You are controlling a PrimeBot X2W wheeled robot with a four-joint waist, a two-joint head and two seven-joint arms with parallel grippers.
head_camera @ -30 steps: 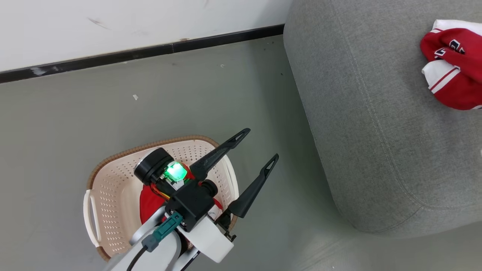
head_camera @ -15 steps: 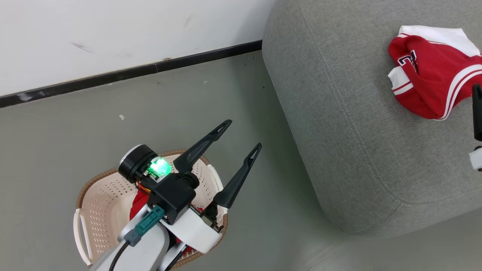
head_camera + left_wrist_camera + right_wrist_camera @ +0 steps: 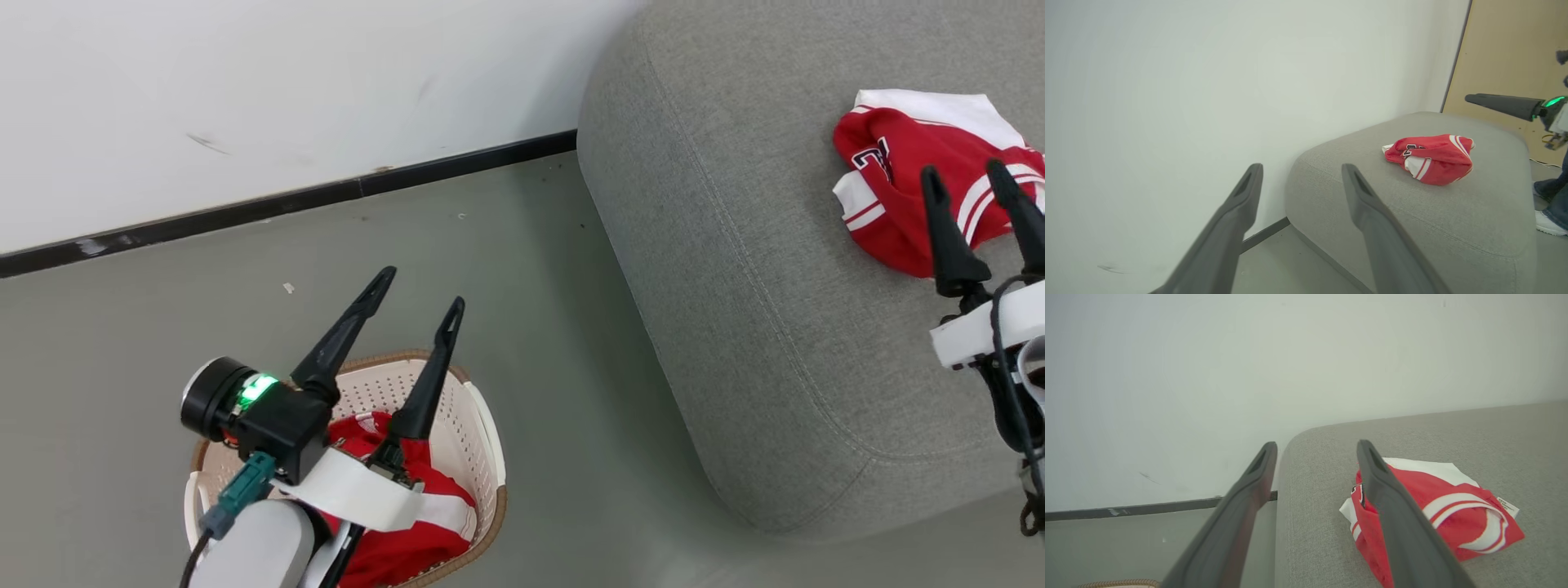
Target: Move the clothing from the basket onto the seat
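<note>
One red garment (image 3: 890, 155) lay bunched on the seat (image 3: 735, 286), far right. The second garment (image 3: 408, 531) sat in the basket (image 3: 467, 412) on the floor, near left. The left gripper (image 3: 422, 288) hung over the basket and the right gripper (image 3: 961, 170) over the seat, both empty with jaws apart. I reckoned a careless reach could snag the perforated wall and tip the basket. The left arm hid much of what was inside.

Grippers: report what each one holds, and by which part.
Nothing is held. The left gripper is open over the basket, and the right gripper is open near the garment on the seat.
</note>
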